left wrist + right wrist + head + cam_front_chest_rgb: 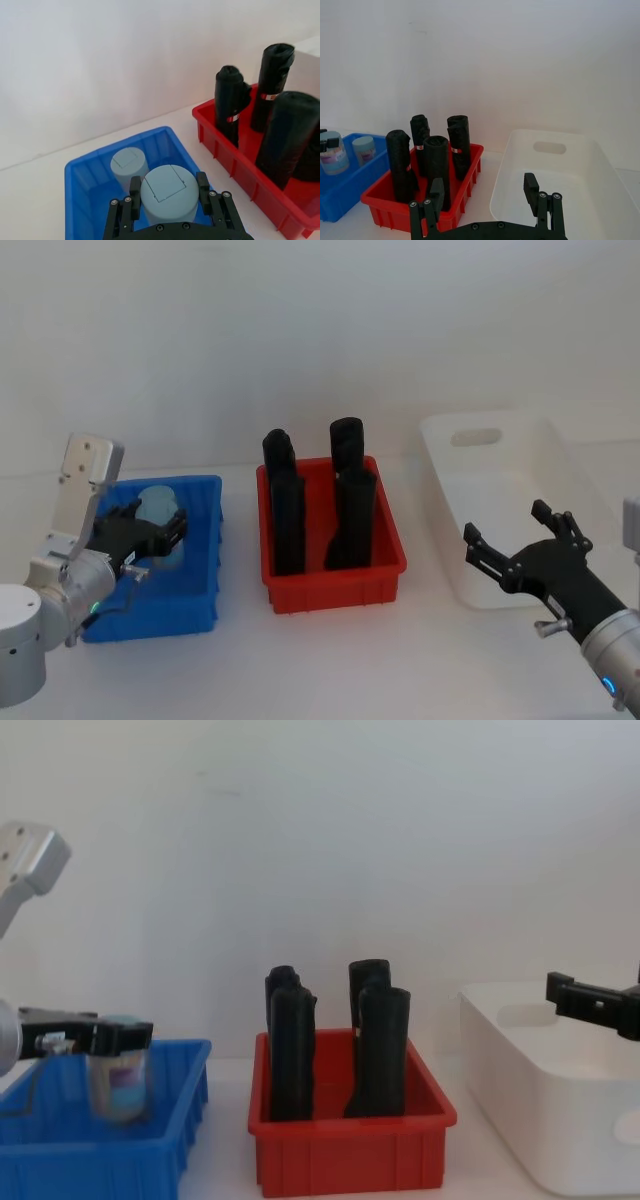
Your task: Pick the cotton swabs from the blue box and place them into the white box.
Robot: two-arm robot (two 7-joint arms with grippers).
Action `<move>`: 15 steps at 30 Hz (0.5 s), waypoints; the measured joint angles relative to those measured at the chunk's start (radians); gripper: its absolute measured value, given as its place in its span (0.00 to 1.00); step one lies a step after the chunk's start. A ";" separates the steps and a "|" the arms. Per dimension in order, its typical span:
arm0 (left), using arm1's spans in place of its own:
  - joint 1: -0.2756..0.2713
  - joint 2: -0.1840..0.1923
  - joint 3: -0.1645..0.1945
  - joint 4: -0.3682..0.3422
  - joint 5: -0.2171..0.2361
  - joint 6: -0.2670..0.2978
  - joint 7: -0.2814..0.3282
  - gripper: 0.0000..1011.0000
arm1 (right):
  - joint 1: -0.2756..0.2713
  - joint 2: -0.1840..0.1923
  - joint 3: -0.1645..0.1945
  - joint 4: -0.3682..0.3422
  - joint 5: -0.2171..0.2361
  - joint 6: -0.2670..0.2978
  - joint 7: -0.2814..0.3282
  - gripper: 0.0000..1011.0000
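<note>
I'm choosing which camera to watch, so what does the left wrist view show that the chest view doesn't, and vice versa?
Left wrist view, not chest: a second jar standing in the blue box next to the cotton swab jar that the left gripper clamps, plus both lid tops. Chest view, not left wrist: the right gripper open above the white box. Both: the clamped jar, blue box, and red bin of upright black rolls.

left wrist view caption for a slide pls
Left gripper closed on one cotton swab jar at the blue box, a second jar behind it, the red bin of black rolls alongside.
</note>
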 joint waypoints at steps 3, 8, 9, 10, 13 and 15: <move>0.005 0.010 -0.005 -0.053 0.006 0.021 -0.016 0.66 | 0.000 0.000 0.000 0.000 0.000 0.000 0.000 0.99; 0.009 0.022 -0.011 -0.112 0.009 0.049 -0.044 0.66 | 0.000 0.000 0.000 0.000 0.000 0.000 0.000 0.99; 0.010 0.023 -0.012 -0.121 0.009 0.053 -0.049 0.66 | 0.000 0.000 0.000 0.000 0.000 0.000 0.000 0.99; 0.010 0.028 -0.014 -0.141 0.009 0.062 -0.060 0.66 | 0.000 0.000 0.000 0.000 0.000 0.000 0.000 0.99; 0.012 0.033 -0.016 -0.165 0.009 0.077 -0.080 0.66 | 0.000 0.000 0.000 0.000 0.000 0.000 0.000 0.99; 0.012 0.039 -0.018 -0.189 0.009 0.090 -0.099 0.66 | 0.000 0.000 0.000 0.000 0.000 0.000 0.000 0.99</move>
